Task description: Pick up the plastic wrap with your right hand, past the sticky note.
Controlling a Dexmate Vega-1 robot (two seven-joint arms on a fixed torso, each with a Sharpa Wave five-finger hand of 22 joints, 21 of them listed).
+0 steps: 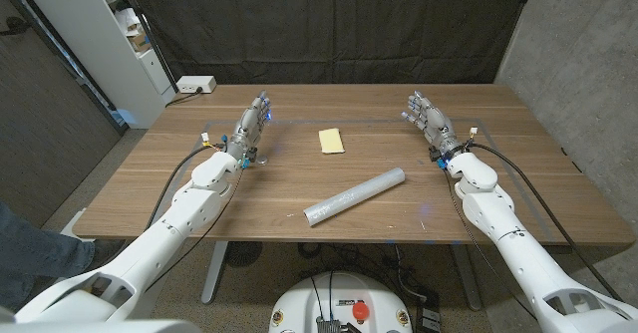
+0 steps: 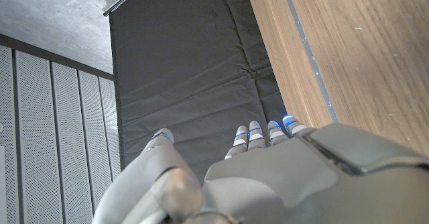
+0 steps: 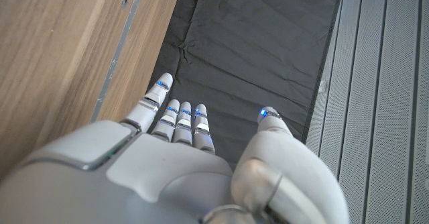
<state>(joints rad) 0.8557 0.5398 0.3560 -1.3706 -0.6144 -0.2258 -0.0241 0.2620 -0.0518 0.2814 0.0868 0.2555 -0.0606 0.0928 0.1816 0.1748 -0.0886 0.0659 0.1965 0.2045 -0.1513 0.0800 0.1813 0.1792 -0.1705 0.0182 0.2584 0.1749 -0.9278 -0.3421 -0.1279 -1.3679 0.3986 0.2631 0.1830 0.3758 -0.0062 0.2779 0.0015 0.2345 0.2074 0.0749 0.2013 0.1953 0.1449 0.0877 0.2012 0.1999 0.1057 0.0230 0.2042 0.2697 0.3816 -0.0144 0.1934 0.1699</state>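
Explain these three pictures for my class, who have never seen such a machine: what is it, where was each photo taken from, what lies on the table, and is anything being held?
This is a robot with two white arms, each ending in a robot hand with fingers. The wide picture is taken from its head, looking down on a wooden table. The left robot hand and the right robot hand are both at the far part of the table, fingers apart, holding nothing. Between them lies a yellow sticky note; nearer the robot lies a roll of plastic wrap, untouched. The other two pictures come from cameras on each wrist, looking along the palm of that hand toward a black curtain.
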